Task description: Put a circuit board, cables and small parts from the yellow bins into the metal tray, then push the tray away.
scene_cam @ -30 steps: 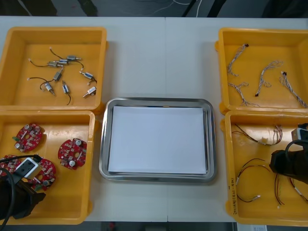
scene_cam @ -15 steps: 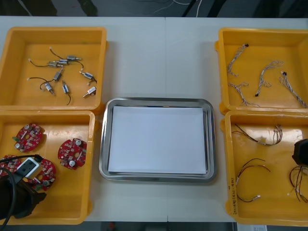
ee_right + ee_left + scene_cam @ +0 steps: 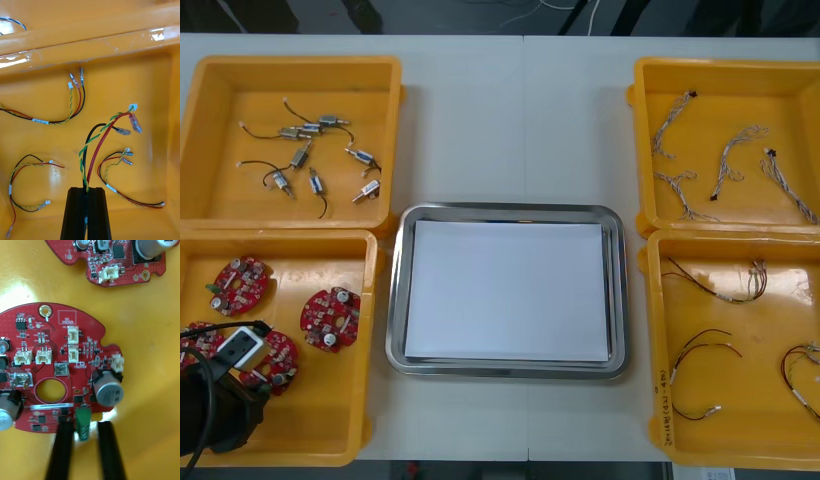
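Lower left of the front view: my left gripper (image 3: 85, 424) hangs low over the lower-left yellow bin (image 3: 290, 440), where four round red circuit boards (image 3: 330, 318) lie flat. Its wrist view has the two fingers (image 3: 62, 450) released and apart, either side of a small green part (image 3: 82, 423) on the rim of the nearest circuit board (image 3: 56, 360). The green part sits against one finger, with a gap to the other.

In its own wrist view my right gripper (image 3: 87, 189) is clenched on a red, black and yellow cable (image 3: 98, 148). The strands rise from between the closed fingers and end in small plugs above the floor of the lower-right yellow bin (image 3: 745, 420). Three loose cables (image 3: 75, 101) lie on that floor around it.

At the centre of the front view, between the bins, the metal tray (image 3: 505, 209) sits white inside and holds nothing. The upper-left yellow bin (image 3: 220, 200) holds the small metal parts (image 3: 310, 160), and the upper-right yellow bin (image 3: 740, 215) holds the twisted cables (image 3: 725, 150). All of it rests on the light table (image 3: 515, 120).
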Robot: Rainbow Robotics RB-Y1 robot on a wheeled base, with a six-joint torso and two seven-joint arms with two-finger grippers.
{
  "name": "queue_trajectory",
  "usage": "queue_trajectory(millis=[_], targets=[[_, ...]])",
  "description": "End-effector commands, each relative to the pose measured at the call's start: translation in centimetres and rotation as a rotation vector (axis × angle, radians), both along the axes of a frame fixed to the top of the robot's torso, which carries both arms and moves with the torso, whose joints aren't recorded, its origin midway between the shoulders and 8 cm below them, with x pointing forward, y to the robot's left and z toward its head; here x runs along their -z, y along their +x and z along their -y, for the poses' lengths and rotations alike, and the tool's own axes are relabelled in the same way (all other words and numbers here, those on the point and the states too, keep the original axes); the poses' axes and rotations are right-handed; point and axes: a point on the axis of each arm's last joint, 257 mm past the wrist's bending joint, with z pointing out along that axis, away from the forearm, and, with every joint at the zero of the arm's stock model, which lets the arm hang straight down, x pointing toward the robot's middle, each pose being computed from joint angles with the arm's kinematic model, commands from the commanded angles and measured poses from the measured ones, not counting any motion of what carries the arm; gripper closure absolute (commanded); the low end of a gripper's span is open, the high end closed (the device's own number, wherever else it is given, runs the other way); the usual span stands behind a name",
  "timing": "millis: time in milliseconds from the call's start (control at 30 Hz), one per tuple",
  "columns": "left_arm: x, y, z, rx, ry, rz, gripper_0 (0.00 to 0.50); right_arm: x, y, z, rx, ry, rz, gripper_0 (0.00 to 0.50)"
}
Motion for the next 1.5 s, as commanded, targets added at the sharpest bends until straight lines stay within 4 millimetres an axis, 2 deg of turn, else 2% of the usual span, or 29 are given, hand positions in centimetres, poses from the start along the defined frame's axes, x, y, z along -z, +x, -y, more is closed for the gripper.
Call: queue_trajectory(millis=[33, 467, 733, 1167, 1500], targets=[[-0.4, 0.7, -0.3, 0.174, 0.110, 0.030, 0.500, -4.2, 0.8, 0.2, -0.081, -0.074, 0.045, 0.500], [-0.6, 0.8, -0.2, 0.171, 0.101, 0.033, 0.500, -8.0, 1.8, -3.1, -0.269, -0.120, 0.060, 0.500], [-1.9, 0.8, -0.5, 0.165, 0.104, 0.044, 0.500, -8.0, 1.7, -6.1, -0.380, -0.183, 0.055, 0.500], [-5.6, -0.4, -1.4, 0.138, 0.132, 0.014, 0.500, -7.3, 1.3, -12.1, -0.576, -0.242, 0.049, 0.500], [-9.3, -0.2, 0.3, 0.084, 0.122, -0.009, 0.500, -7.2, 1.3, -16.1, -0.702, -0.293, 0.043, 0.500]])
